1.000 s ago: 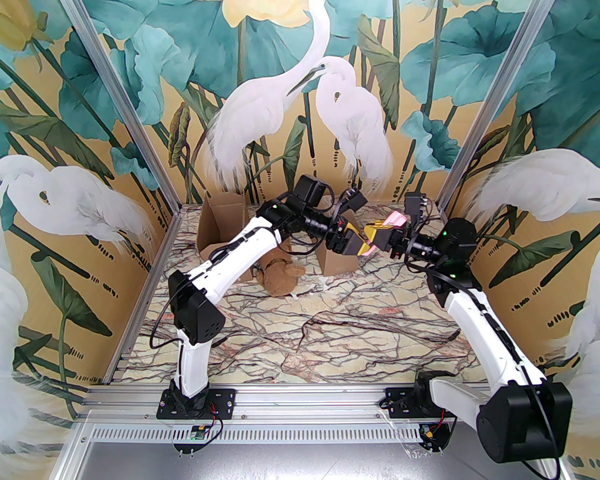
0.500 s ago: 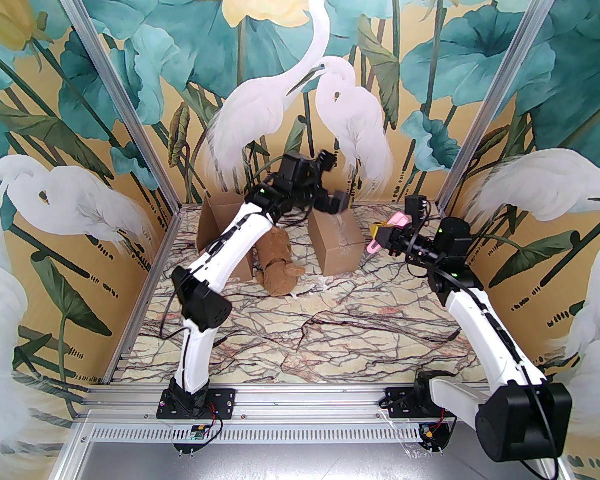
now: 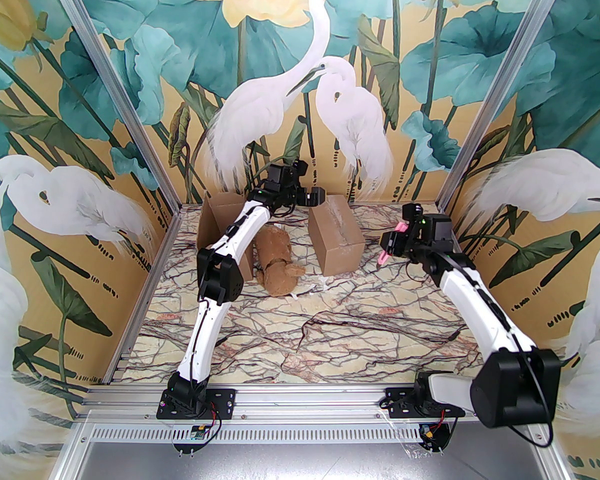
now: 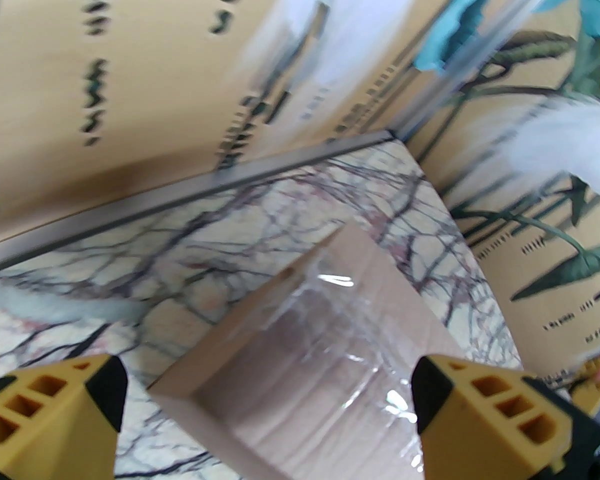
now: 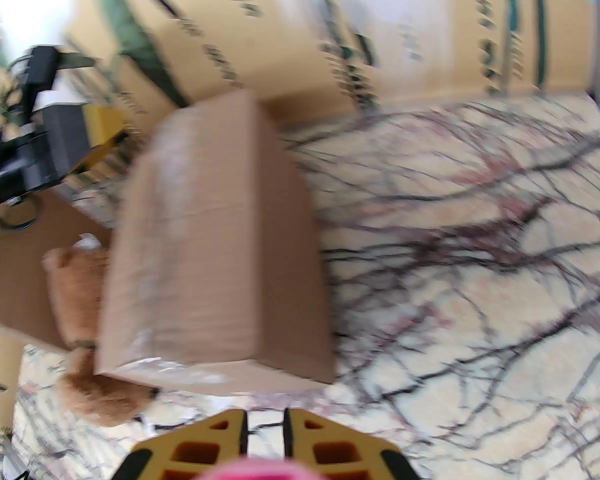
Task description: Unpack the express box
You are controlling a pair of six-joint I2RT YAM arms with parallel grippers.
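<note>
Brown box (image 3: 336, 238), tan plush toy (image 3: 276, 262), veined marble table (image 3: 355, 328), pink tool (image 3: 383, 258)

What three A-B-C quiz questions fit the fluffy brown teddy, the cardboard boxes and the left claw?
1. Where is the fluffy brown teddy bear? A) between the open cardboard box and the taped cardboard box B) atop a box C) up in the air
2. Boxes on the marble table? A) one B) two C) four
3. The left gripper is: A) open B) shut on teddy C) shut on box
Key: 1A, boxes flank it; 2B, one open, one taped; 3A, yellow fingers stand apart.
</note>
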